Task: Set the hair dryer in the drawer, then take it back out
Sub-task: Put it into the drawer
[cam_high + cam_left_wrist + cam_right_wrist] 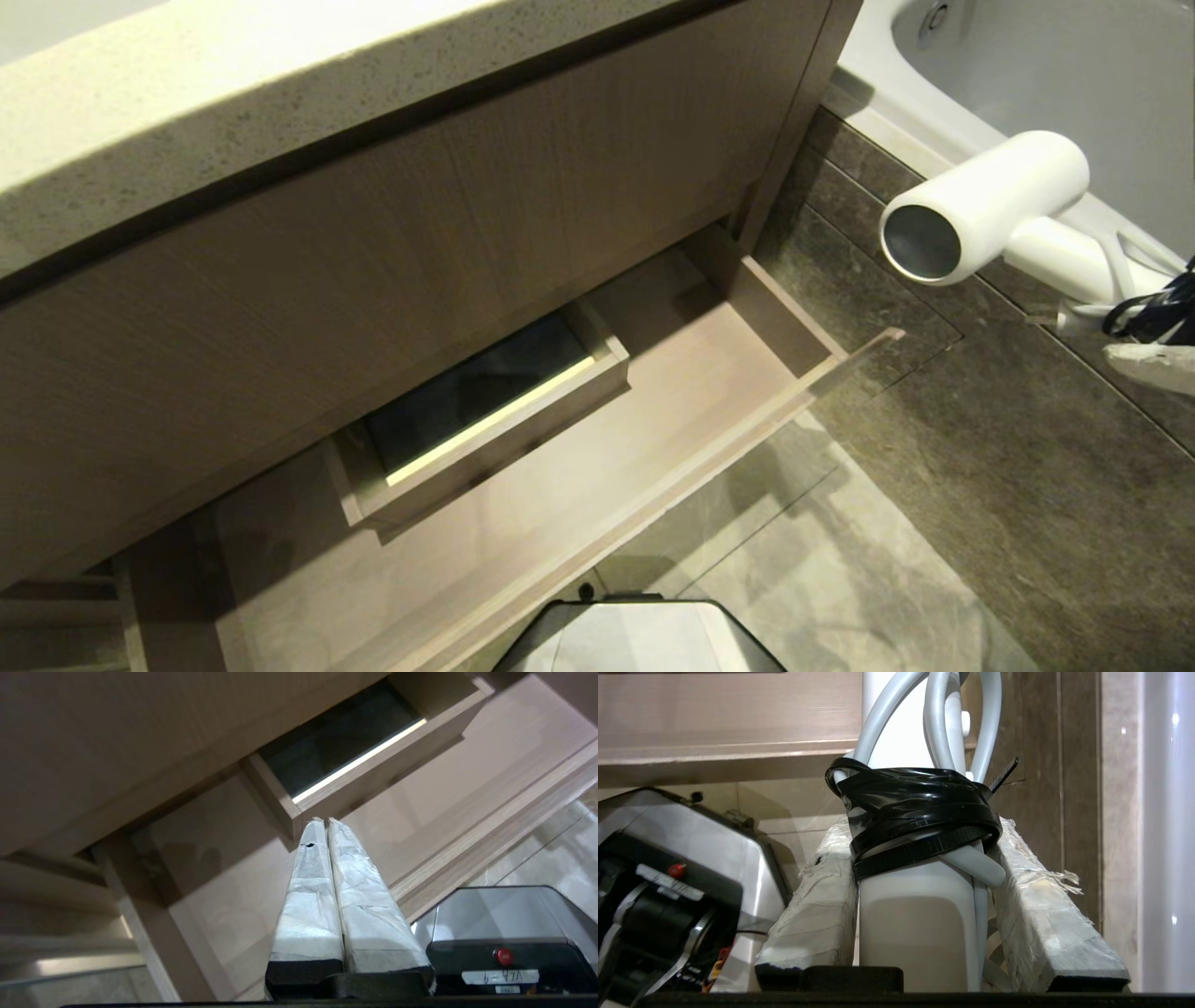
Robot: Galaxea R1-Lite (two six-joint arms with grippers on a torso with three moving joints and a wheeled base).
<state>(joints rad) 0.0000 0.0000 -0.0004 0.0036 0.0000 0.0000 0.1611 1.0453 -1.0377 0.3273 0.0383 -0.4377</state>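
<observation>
The white hair dryer (999,201) hangs in the air at the right, over the dark floor tiles, its dark round barrel end facing the drawer. My right gripper (920,826) is shut on its handle (915,919), one padded finger (822,891) on each side, with the white cord and black strap (920,812) bunched above the fingers. The wide shallow wood-grain drawer (709,373) stands pulled out below the cabinet, its floor bare around the boxed cut-out (485,401) at mid-back. My left gripper (325,820) is shut and empty, held in front of the drawer.
A speckled countertop (233,93) overhangs the tall wood panel (373,233) above the drawer. A white bathtub (1027,65) lies at the right, beyond the hair dryer. My base (644,639) sits just before the drawer's front edge (653,504).
</observation>
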